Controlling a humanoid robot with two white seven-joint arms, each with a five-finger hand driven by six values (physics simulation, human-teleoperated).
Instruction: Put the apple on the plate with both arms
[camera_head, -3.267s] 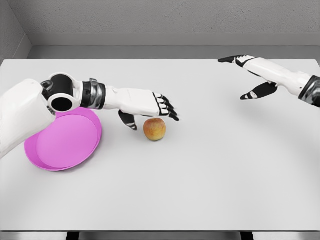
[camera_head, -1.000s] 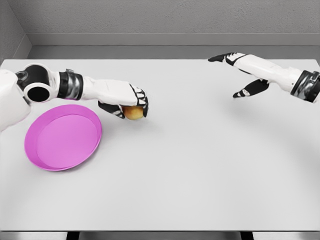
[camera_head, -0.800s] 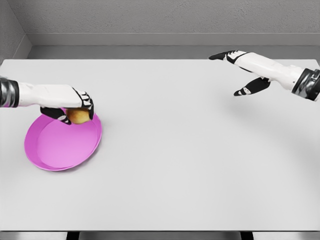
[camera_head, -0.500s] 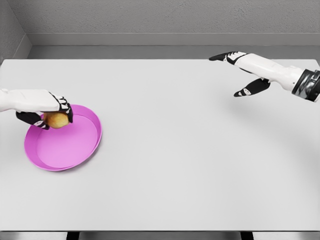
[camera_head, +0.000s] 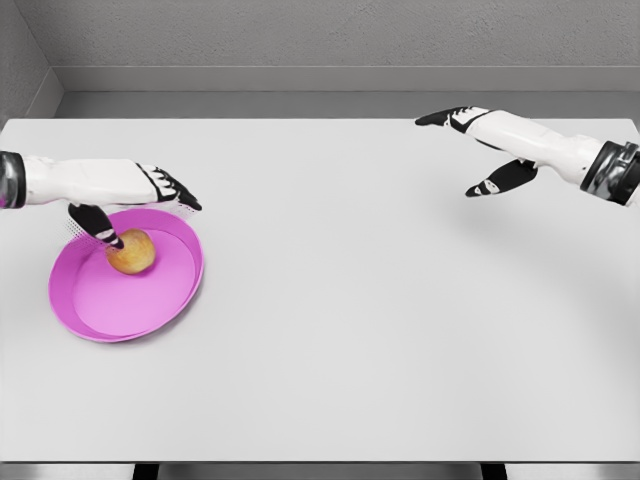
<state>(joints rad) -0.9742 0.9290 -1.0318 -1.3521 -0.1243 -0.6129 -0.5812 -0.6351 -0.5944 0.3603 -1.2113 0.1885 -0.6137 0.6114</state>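
While the round yellow-red apple (camera_head: 131, 252) lies inside the shallow magenta plastic plate (camera_head: 165, 302), near the plate's middle, slightly toward its far rim, the left hand (camera_head: 140, 198) hangs just above it with nothing in its grasp. Its black-tipped fingers (camera_head: 178, 190) are spread and point to the right over the plate's far rim, and the thumb (camera_head: 98, 224) reaches downward beside the fruit; whether the thumb tip touches the apple cannot be told from this view. The white left forearm (camera_head: 70, 180) comes in from the left edge of the picture, roughly level, above the plate's upper left side. The plate sits on the left part of the pale grey table (camera_head: 360, 320), near its left edge. Well apart from all this, the right hand (camera_head: 478, 150) is held over the table's far right corner, fingers extended to the left and thumb set apart below them, holding nothing. Its white forearm (camera_head: 545, 143) with a dark banded wrist joint enters from the right edge. Behind the table stands a grey textured wall (camera_head: 330, 35).
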